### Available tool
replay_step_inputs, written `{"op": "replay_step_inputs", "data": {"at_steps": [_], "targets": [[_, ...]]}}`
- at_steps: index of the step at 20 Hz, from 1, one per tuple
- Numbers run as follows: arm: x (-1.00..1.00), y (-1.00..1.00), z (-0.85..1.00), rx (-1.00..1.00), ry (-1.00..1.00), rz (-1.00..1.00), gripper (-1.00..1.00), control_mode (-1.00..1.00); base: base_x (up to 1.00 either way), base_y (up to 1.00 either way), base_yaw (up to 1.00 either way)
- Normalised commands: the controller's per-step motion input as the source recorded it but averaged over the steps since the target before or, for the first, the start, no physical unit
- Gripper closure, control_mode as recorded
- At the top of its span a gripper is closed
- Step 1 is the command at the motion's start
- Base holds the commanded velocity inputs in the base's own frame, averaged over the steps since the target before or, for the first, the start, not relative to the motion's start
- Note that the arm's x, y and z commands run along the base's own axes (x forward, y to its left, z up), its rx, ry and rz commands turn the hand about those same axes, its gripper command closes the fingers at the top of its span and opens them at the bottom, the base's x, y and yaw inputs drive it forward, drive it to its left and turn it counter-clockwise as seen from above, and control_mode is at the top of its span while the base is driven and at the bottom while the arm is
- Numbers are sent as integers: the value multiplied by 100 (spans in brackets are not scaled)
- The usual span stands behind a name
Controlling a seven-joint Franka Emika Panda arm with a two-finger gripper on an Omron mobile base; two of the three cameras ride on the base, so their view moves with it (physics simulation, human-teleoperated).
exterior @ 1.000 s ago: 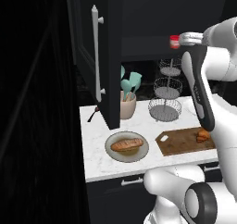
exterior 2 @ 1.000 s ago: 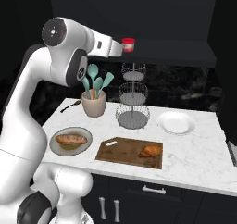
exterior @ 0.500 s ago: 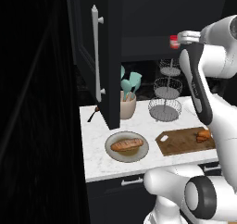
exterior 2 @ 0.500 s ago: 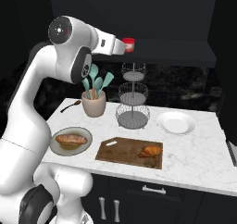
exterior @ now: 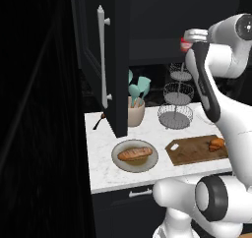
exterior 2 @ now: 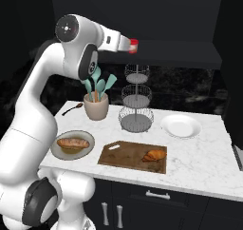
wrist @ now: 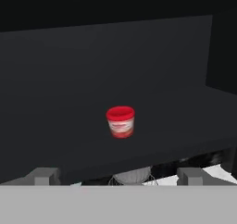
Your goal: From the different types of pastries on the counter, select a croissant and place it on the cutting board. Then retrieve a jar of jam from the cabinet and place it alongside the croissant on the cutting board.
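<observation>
1. Cabinet (exterior: 115,60): tall, black, matte, door swung open with a long white bar handle; dark flat shelf (wrist: 139,140) inside
2. Counter (exterior 2: 199,153): white marble pattern, glossy, over black drawers with pale bar handles; dark backsplash behind
3. Arm (exterior 2: 52,115): white smooth shell, dark joints, reaching up to shelf level
4. Board (exterior 2: 128,158): flat dark brown wood rectangle, grain visible, small handle hole at the left corner, near the counter's front edge
5. Wire stand (exterior 2: 136,100): three round tiers of thin grey mesh, behind the board
6. Grey plate (exterior 2: 57,150): round, shallow, left of the board, holds the long golden loaf (exterior 2: 72,142)
7. White plate (exterior 2: 180,126): round, glossy, right of the stand
8. Crock (exterior 2: 96,108): beige, cylindrical, teal spatulas standing in it
9. Gripper (wrist: 118,176): released, fingers spread wide, nothing between them, aimed at the jar, apart from it
10. Croissant (exterior 2: 155,155): lumpy, orange-brown, curved, lying on the board's right half
11. Jar (wrist: 121,121): squat, red lid, pale band, upright on the shelf, alone
</observation>
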Motion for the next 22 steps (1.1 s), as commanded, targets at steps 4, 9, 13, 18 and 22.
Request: {"op": "replay_step_inputs", "data": {"at_steps": [4, 9, 13, 18, 22], "targets": [[25, -5, -25, 0, -9, 0, -100, -100, 0, 0, 0], [69, -26, -3, 0, 0, 0, -100, -100, 0, 0, 0], [61, -5, -12, -1, 1, 0, -100, -100, 0, 0, 0], [44, 0, -29, -8, 1, 0, -100, -100, 0, 0, 0], [41, -6, -26, 0, 3, 0, -100, -100, 0, 0, 0]]}}
